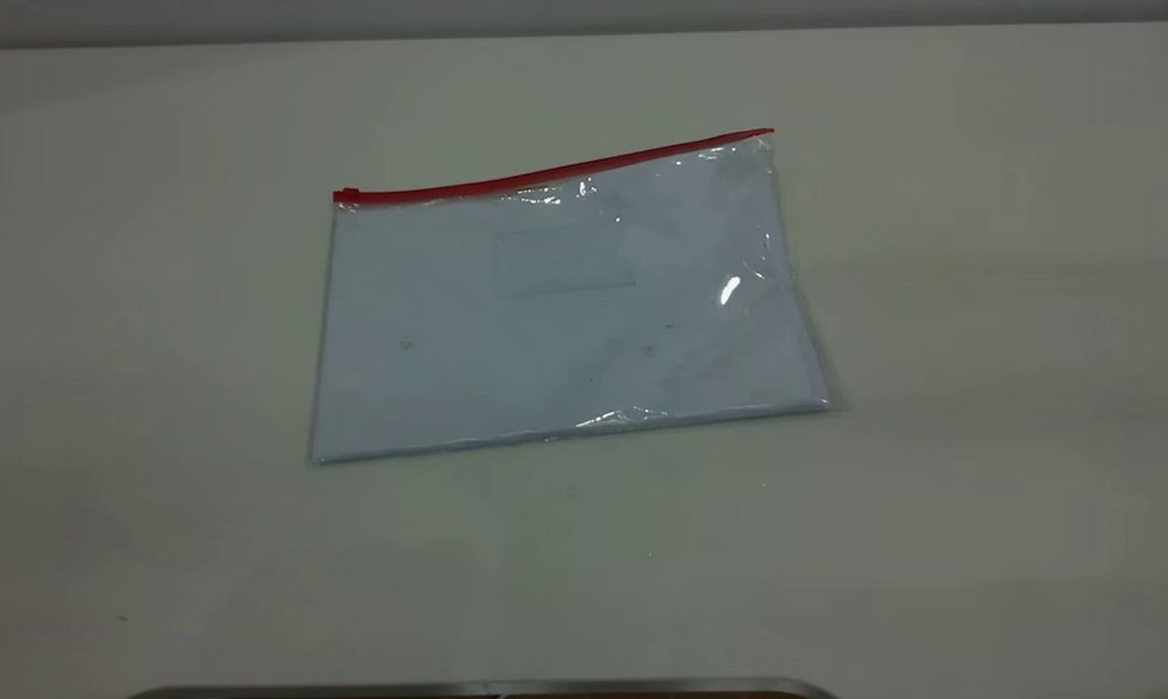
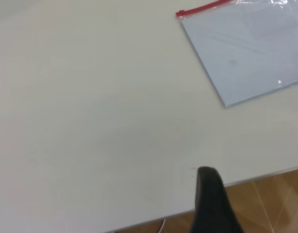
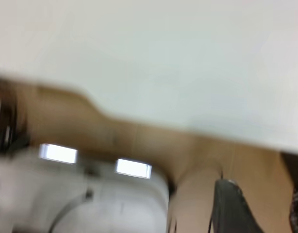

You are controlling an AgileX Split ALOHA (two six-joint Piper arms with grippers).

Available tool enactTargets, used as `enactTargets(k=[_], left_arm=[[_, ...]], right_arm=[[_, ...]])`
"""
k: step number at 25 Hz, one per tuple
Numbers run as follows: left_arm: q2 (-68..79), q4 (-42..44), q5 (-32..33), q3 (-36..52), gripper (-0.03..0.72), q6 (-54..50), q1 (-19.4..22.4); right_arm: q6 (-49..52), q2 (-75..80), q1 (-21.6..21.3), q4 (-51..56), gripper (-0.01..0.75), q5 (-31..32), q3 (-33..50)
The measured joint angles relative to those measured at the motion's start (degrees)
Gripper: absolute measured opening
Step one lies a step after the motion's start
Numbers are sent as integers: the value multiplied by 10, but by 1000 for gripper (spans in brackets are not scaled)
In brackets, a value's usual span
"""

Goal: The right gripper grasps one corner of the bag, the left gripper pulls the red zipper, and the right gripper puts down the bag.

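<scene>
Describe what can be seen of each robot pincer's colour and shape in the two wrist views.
Little shows. The left pincer appears as one black, tapering finger with a rounded tip. The right pincer appears as one dark grey-black, pointed finger. No cables or markings show on either, and the exterior view shows neither arm.

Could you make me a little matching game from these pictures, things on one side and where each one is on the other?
Things:
1. bag
2. red zipper
3. slider tab
4. left claw

Places:
A. at the zipper's left end in the exterior view
B. flat on the white table
C. over the table's edge, apart from the bag
D. along the bag's far long edge

Pairs: 1-B, 2-D, 3-A, 4-C
</scene>
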Motion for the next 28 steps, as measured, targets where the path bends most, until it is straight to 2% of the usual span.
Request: enactTargets(k=[15,28], left_arm=[[0,-1,0,0,525,0,0],[0,-2,0,0,525,0,0]], right_arm=[[0,-314,-9,1,336,21,0],[-11,-323,-9,-4,336,24,0]])
